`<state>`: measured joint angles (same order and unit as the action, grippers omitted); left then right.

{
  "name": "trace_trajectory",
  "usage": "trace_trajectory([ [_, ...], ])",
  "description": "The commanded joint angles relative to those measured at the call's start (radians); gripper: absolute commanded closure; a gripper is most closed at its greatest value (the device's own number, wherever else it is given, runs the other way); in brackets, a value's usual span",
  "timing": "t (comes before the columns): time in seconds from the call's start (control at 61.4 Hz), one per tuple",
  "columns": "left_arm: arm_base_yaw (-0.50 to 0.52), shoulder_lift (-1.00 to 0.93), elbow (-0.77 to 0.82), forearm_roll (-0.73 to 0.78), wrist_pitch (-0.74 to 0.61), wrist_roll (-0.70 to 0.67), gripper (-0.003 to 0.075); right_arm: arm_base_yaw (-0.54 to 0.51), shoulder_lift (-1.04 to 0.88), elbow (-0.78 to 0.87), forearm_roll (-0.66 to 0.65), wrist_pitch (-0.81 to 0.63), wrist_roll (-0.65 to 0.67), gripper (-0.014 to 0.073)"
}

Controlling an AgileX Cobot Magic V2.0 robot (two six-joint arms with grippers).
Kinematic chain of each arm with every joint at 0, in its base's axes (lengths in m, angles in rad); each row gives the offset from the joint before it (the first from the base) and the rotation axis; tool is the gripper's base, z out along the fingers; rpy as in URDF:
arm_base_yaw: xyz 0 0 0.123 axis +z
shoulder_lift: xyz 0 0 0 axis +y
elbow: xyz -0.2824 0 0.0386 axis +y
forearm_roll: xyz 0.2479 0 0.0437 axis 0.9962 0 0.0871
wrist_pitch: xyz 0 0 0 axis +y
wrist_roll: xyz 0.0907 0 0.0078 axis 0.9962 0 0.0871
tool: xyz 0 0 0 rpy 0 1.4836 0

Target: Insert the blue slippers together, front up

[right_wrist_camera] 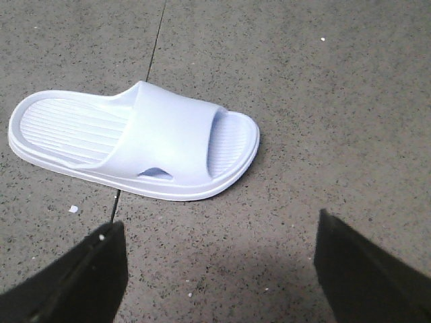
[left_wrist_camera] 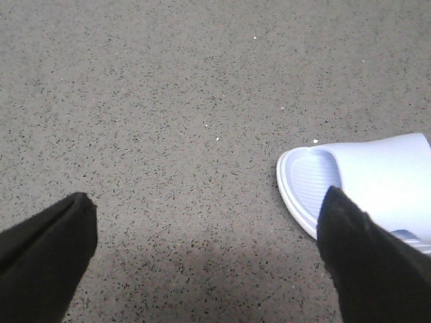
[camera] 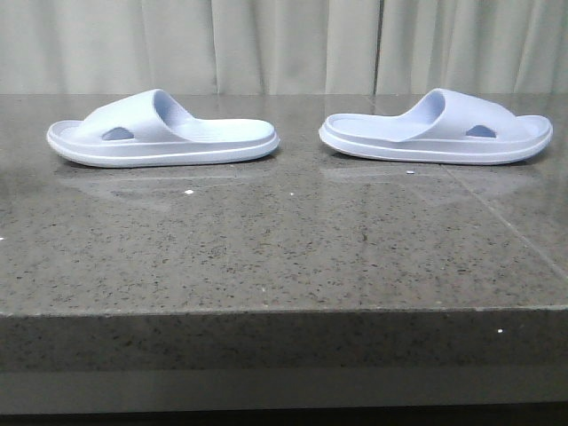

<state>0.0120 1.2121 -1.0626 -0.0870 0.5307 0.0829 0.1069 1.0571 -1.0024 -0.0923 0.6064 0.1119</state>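
While both slippers lie sole-down on the counter [camera: 284,257], they are seen as matching pale lavender-blue foam slides, each with a thick sole, a wide strap pierced by an oval side hole, and a ribbed footbed. The left slipper [camera: 162,131] is placed at the far left, the right slipper [camera: 436,129] at the far right, well apart, with bare stone between them. Their long axes are laid across the view, in one line (heels inward, toes pointed outward to the table's sides). The counter is a dark speckled stone, polished enough for faint reflections, and pale pleated curtains [camera: 284,44] are hung behind it. The left gripper [left_wrist_camera: 205,232] is held spread wide above the stone beside one slipper's toe, holding nothing; the right gripper [right_wrist_camera: 219,259] is likewise spread, empty, near the other slipper.
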Motion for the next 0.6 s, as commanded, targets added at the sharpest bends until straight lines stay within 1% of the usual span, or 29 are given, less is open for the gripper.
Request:
trace_trajectory([
  [0.0, 0.003, -0.021, -0.038, -0.014, -0.062, -0.008, 0.0081, 0.000, -0.007, -0.038, -0.009, -0.075, 0.003, 0.0001],
  [0.114, 0.003, -0.019, -0.038, -0.024, -0.059, -0.008, 0.0081, 0.000, -0.002, -0.038, -0.004, -0.078, 0.003, 0.0001],
  [0.195, 0.003, -0.019, -0.038, -0.044, -0.059, -0.008, 0.0081, -0.010, 0.008, -0.038, 0.025, -0.076, 0.003, 0.0001],
  [0.309, 0.014, -0.019, -0.038, -0.073, -0.062, -0.003, 0.0081, -0.070, 0.034, -0.038, 0.074, -0.074, 0.003, 0.0001],
  [0.391, 0.039, -0.014, -0.038, -0.111, -0.062, 0.022, 0.0083, -0.119, 0.057, -0.040, 0.078, -0.063, 0.001, 0.0001],
  [0.505, 0.099, 0.012, -0.046, -0.254, -0.044, 0.130, 0.0118, -0.178, 0.099, -0.049, 0.092, -0.031, -0.017, 0.0004],
  [0.57, 0.139, 0.044, -0.063, -0.383, 0.001, 0.207, 0.0159, -0.203, 0.122, -0.060, 0.117, -0.029, -0.028, 0.0003],
  [0.586, 0.147, 0.052, -0.069, -0.415, 0.021, 0.246, 0.0169, -0.206, 0.127, -0.062, 0.122, -0.028, -0.036, 0.0003],
])
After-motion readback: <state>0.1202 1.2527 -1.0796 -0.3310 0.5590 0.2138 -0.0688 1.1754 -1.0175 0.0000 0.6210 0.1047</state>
